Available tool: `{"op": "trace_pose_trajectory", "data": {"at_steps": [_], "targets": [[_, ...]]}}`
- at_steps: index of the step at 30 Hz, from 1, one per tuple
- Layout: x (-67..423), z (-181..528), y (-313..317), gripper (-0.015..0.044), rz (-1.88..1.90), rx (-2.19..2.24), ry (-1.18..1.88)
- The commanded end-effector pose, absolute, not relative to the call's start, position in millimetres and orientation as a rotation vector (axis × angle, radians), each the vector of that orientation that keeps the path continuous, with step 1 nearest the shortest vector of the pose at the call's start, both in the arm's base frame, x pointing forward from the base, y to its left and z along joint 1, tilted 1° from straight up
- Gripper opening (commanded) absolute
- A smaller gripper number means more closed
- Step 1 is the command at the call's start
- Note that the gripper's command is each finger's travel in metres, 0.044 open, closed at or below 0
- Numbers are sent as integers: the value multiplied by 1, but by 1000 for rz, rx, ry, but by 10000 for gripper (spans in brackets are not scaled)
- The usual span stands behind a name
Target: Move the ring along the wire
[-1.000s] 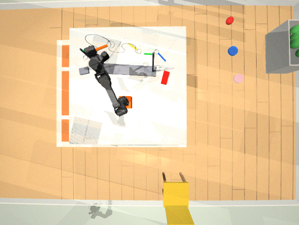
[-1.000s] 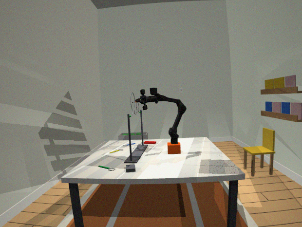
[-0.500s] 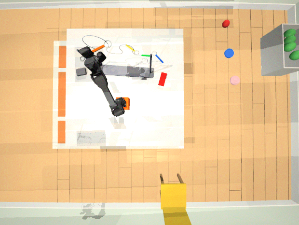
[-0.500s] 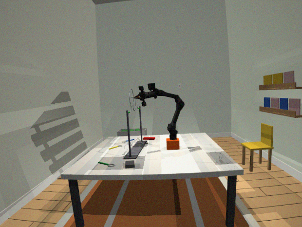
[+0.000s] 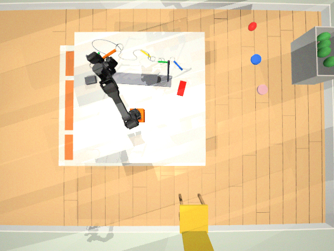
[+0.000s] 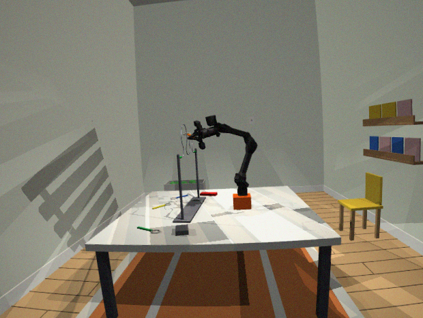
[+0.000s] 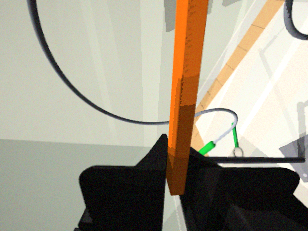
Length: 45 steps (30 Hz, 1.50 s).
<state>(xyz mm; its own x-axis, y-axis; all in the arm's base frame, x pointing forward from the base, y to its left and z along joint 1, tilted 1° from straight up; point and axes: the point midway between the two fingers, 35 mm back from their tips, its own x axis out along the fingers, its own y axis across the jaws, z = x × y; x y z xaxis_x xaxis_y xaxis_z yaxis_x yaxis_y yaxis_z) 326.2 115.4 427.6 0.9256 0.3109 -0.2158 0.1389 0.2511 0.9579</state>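
Note:
My gripper [image 5: 104,57] [image 6: 192,135] [image 7: 167,138] is shut on the lower end of the orange handle [image 5: 110,53] [image 7: 187,84] and holds it high above the table. The handle runs away from the fingers to its ring, which is too small to make out in the exterior view and is cut off in the wrist view. The thin grey wire [image 5: 102,40] [image 7: 70,84] curves in a big loop close by. Two dark posts [image 6: 179,186] [image 6: 197,172] carry green wire ends [image 6: 180,156] [image 6: 195,149]. One green end [image 7: 207,147] shows past the handle in the wrist view. The far post [image 5: 168,70] stands right of my gripper.
The posts stand on a dark base plate [image 5: 140,79] [image 6: 190,208]. On the table lie a yellow wand [image 5: 144,53], a green wand [image 5: 162,61], a blue wand [image 5: 178,65], a red block [image 5: 181,88] and a grey block [image 5: 90,79]. My arm's orange base [image 5: 142,114] sits mid-table.

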Motion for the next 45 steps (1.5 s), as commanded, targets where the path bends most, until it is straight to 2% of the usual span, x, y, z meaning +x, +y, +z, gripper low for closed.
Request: {"op": "trace_pose_trajectory", "data": {"at_steps": [1,45], "targets": [[328,427,115,-150,106,1280,403],[326,407,104,-150,-58,752,458]]}}
